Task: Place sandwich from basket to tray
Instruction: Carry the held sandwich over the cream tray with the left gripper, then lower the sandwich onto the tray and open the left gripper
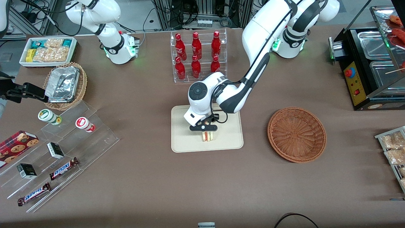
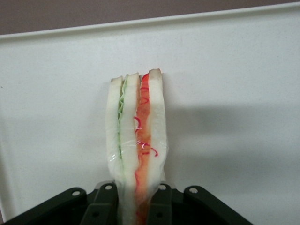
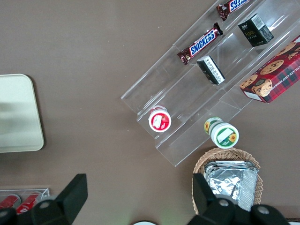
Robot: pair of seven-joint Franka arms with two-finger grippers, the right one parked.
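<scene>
Nearest the front camera, at about eight o'clock, Snickers bars [image 1: 34,193] lie on a clear stepped stand [image 1: 60,158]. The basket [image 1: 296,134] sits at four o'clock on the brown surface [image 1: 142,183] with nothing in it. At the centre, the tray [image 1: 231,139] carries the sandwich [image 1: 208,136], standing on edge with its red and green layers showing. The tool [image 1: 204,128] clamps it from above, fingers [image 2: 161,206] closed on the bread. At twelve o'clock, a clear rack [image 1: 199,57] holds red bottles [image 1: 196,41]. At ten o'clock, a tan wicker basket [image 1: 80,88] holds foil containers [image 1: 62,84].
</scene>
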